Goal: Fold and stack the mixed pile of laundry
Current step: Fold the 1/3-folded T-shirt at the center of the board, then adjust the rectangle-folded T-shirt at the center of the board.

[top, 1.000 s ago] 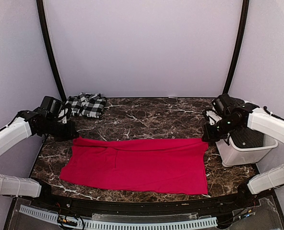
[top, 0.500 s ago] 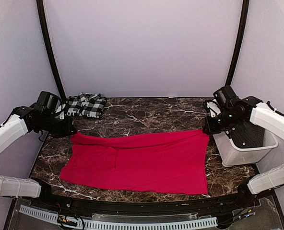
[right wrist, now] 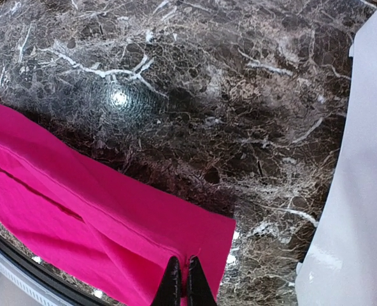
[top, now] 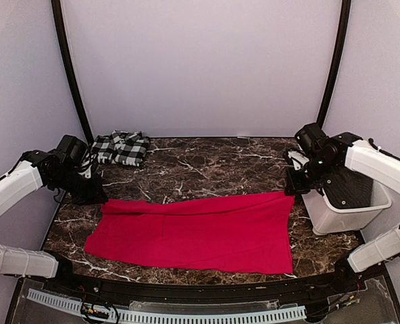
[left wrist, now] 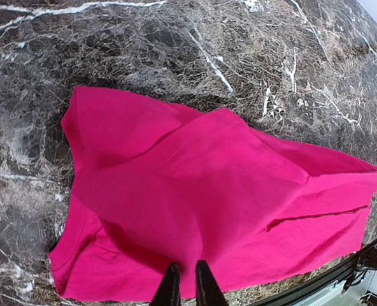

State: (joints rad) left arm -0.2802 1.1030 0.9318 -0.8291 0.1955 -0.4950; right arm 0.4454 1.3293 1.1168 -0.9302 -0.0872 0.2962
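At the far corners of the plain bright red cloth garment [top: 200,229]: right gripper [right wrist: 181,275] and left gripper [left wrist: 184,285].
The right fingers are pinched together on its corner. The left fingers show a slim gap over the cloth, and I cannot tell whether they grip it. The garment drapes in loose folds between them, and looks light and limp, best pinched at the corners. The black-and-white checked cloth garment [top: 122,147] lies beyond the left fingers.

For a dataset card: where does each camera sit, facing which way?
Top external: above, behind the bases, looking down at table; left arm and right arm show.
Left wrist: on left arm, facing down at red garment; left gripper shows.
Right wrist: on right arm, facing down at garment corner and white bin; right gripper shows.
Shared: all see the red garment.
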